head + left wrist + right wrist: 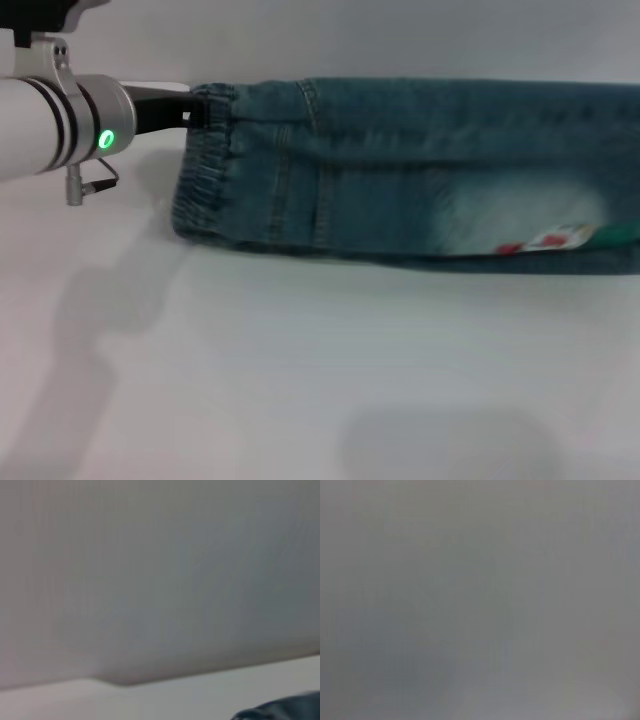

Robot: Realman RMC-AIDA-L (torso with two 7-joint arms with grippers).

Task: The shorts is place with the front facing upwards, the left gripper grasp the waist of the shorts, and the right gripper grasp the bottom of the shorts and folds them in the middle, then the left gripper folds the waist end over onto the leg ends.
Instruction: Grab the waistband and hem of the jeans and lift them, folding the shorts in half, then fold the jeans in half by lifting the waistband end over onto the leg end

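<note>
The shorts (400,170) lie folded lengthwise across the upper part of the head view, long axis running left to right, with the waist (205,170) at the left and the legs running off the right edge. The left gripper (205,108) is at the waist's top corner; whether it is clenched, I cannot tell. The bare table (300,380) fills the lower frame.

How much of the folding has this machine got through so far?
The first fold looks done: the shorts lie as one long narrow strip, legs stacked. In hand: the left gripper is at the far corner of the ruched waist, apparently gripping it, though its fingers are hidden. Left to do: carrying the waist across onto the leg ends, which run out of view. The right gripper is not in sight.
</note>
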